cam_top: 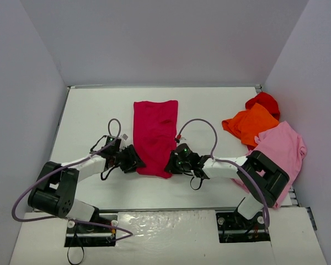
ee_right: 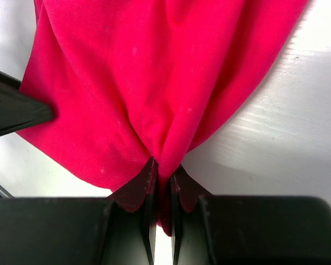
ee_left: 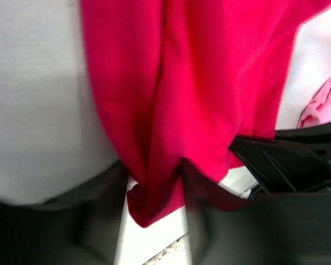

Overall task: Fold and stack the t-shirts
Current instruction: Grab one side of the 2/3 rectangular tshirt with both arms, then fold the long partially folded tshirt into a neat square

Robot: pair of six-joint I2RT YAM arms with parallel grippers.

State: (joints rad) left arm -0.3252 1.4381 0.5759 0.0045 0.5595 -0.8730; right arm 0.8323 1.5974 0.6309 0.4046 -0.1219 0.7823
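**Both arms at the near end of the crimson shirt**

The crimson t-shirt (cam_top: pixel 154 136) lies as a long, narrow strip in the middle of the white bench (cam_top: pixel 94 110), running away from the arms. The left gripper (cam_top: pixel 133 160) touches its near left corner and the right gripper (cam_top: pixel 174 163) its near right corner. At the far right, the bright red t-shirt (cam_top: pixel 263 102), orange t-shirt (cam_top: pixel 251 124) and light pink t-shirt (cam_top: pixel 281 146) lie crumpled and overlapping. The pink one is nearest the arms.

The crimson t-shirt (cam_top: pixel 154 135) lies folded into a long narrow strip in the middle of the surface (cam_top: pixel 94 110), its near end bunched. At the right edge, the crumpled orange t-shirt (cam_top: pixel 250 125) touches the bright red t-shirt (cam_top: pixel 265 101) behind it and the light pink t-shirt (cam_top: pixel 282 146) nearer.
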